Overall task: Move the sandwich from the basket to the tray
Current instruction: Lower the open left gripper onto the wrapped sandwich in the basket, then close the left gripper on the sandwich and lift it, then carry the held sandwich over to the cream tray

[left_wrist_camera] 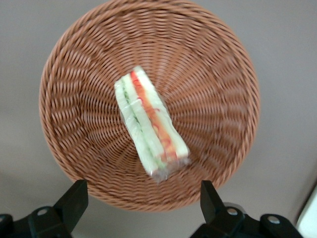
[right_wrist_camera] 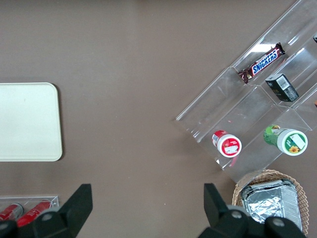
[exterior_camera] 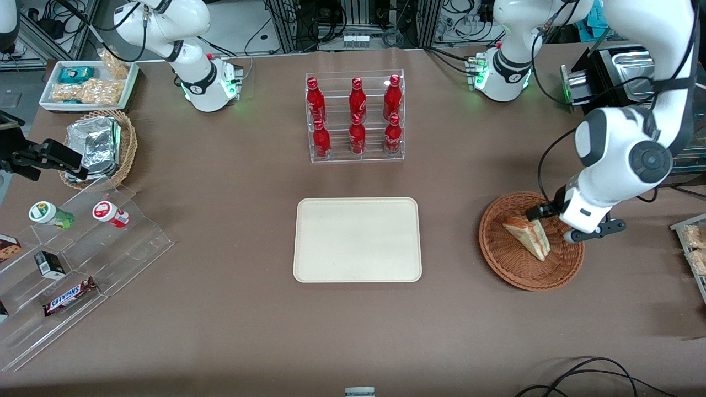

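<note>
The sandwich (exterior_camera: pixel 529 234), a triangular wedge in clear wrap, lies in the round reddish-brown basket (exterior_camera: pixel 513 264) toward the working arm's end of the table. My left gripper (exterior_camera: pixel 556 225) hovers above the basket, open and empty. In the left wrist view the sandwich (left_wrist_camera: pixel 148 126) lies in the middle of the basket (left_wrist_camera: pixel 213 89). The gripper (left_wrist_camera: pixel 142 203) is spread wide above the basket, not touching the sandwich. The cream tray (exterior_camera: pixel 357 240) lies flat and bare at the table's middle, and also shows in the right wrist view (right_wrist_camera: pixel 27 121).
A clear rack of red bottles (exterior_camera: pixel 356 116) stands farther from the camera than the tray. A tan basket of foil packets (exterior_camera: pixel 99 146), a white tray of snack bags (exterior_camera: pixel 88 82) and a clear stepped stand with snacks (exterior_camera: pixel 71 248) are toward the parked arm's end.
</note>
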You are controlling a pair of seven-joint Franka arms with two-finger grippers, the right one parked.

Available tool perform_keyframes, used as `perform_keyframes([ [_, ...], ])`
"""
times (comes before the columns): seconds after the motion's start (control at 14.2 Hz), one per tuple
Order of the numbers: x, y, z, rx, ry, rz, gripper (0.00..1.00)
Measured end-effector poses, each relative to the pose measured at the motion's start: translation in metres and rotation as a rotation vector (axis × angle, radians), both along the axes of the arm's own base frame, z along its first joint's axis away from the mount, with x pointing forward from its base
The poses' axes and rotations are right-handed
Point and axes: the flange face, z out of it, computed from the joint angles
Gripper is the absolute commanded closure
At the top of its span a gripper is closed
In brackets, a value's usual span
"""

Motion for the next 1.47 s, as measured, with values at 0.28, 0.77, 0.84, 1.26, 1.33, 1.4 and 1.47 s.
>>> perform_keyframes([
  [0.28,0.01,-0.003,-0.032,0.014,-0.025,0.352,0.0],
  [0.77,0.011,-0.002,-0.069,0.027,0.014,0.477,0.95],
  [0.84,0.011,-0.002,-0.067,0.033,0.035,0.476,0.96],
  [1.26,0.036,-0.008,0.013,0.071,0.176,0.456,0.97],
  [1.33,0.04,-0.019,0.027,0.062,0.166,0.437,0.99],
  [1.4,0.042,-0.037,0.035,0.047,0.158,0.411,0.99],
  [1.47,0.041,-0.06,0.037,0.029,0.16,0.375,0.99],
])
